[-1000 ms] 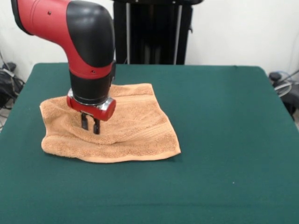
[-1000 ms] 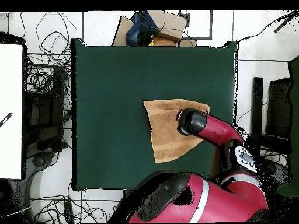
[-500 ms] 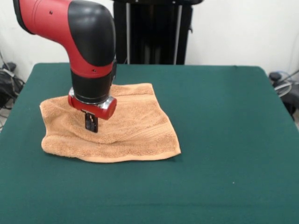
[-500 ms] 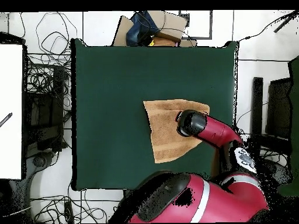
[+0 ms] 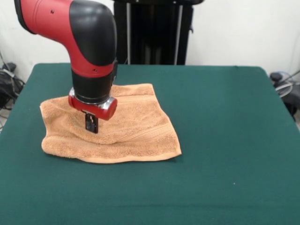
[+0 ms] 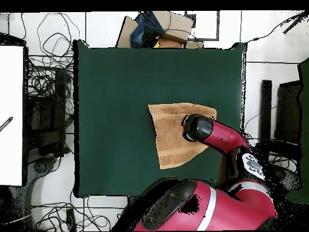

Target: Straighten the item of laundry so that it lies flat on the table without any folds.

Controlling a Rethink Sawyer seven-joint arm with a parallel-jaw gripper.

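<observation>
We found the end effector (image 5: 91,125) clenched, fingers together, their tips down at the rumpled towel (image 5: 136,126), though we could not tell whether it pinched cloth, the towel lying toward one side of the green bench (image 5: 225,140).

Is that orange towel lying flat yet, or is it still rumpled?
Still rumpled. The towel is mostly spread on the table, but a raised ridge crosses it beside the shut gripper, and its front edge looks wavy.
</observation>
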